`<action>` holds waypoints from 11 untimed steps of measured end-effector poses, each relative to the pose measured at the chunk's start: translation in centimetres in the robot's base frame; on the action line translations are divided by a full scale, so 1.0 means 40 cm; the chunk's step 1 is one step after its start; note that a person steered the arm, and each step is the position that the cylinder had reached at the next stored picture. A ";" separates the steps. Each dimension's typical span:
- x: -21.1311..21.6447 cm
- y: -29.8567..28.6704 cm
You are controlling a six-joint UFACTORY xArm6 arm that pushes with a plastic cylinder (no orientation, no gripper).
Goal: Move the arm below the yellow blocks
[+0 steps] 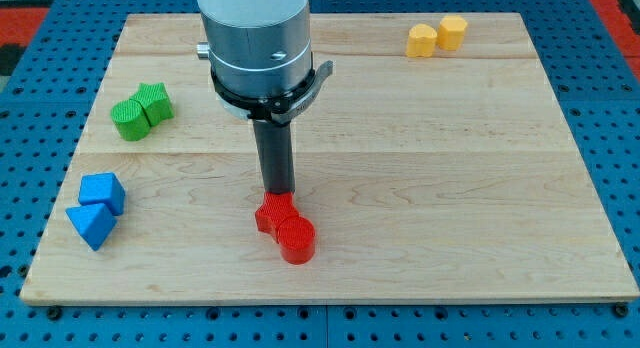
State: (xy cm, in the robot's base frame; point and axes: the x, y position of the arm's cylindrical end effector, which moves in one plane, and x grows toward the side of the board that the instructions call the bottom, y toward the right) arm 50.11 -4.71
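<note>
Wooden desk (450, 188) on blue pegboard (620, 108) | my tip (277, 195) touching red blocks (285, 226), bottom centre | yellow blocks (436, 35) top right, well apart from tip | green blocks (140, 110) left | blue blocks (96, 208) lower left | no fingers: bare rod

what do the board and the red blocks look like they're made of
Board: looks like pale wood, with visible grain and plank seams, matte finish. Red blocks: probably plastic, with uniform saturated colour and a slightly glossy, faintly ridged surface. My tip sits at their top edge.
</note>
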 end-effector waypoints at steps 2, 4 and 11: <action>-0.014 -0.007; -0.015 -0.005; -0.427 0.505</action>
